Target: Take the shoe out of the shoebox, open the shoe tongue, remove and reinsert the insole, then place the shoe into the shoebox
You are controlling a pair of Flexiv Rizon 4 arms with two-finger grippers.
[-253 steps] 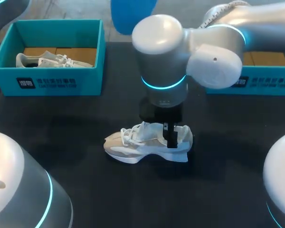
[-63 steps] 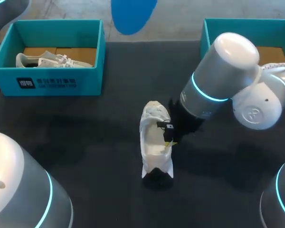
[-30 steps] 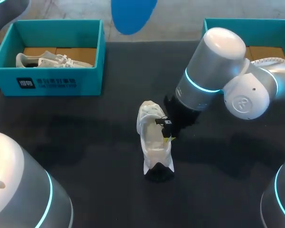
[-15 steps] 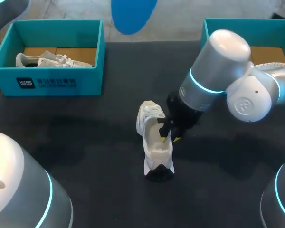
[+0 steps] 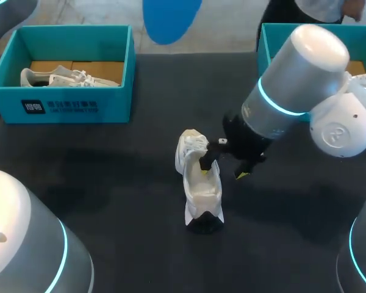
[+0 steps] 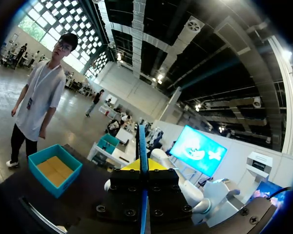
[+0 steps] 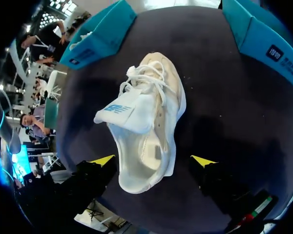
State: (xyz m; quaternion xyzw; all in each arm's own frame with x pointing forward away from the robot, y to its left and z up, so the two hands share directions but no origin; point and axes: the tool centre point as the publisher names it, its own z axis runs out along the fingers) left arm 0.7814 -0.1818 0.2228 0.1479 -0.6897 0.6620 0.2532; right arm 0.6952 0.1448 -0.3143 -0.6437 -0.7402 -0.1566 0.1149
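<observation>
Found the shoe [image 5: 201, 192] upright mid-table, heel toward 6 o'clock, tongue [image 7: 122, 112] raised. Found the right gripper [image 5: 222, 173] spread wide at its 3 o'clock, clamping nothing. Judged the shoe light, soft in the upper, and best held at the stiffer heel collar. Saw the left shoebox [image 5: 61, 107] at 10 o'clock and the right shoebox [image 5: 274, 36] at 2.

the right jaws stand wide apart above the dark worktop [image 7: 224, 112], with the yellow tips [image 7: 103, 160] on either side of the heel end of a pale shoe [image 7: 161, 97]. neither tip is seen touching it. the shoe lies with its heel nearest the jaws and its toe pointing away. its tongue [image 7: 123, 111], which carries a blue mark, is pulled out over one side of the opening, and the white laces [image 7: 142, 77] are bunched ahead of it. the mouth gapes, showing pale lining. beyond the toe, a teal shoebox [image 7: 100, 36] sits off to the tongue's side and a second teal shoebox [image 7: 263, 41] to the other.
</observation>
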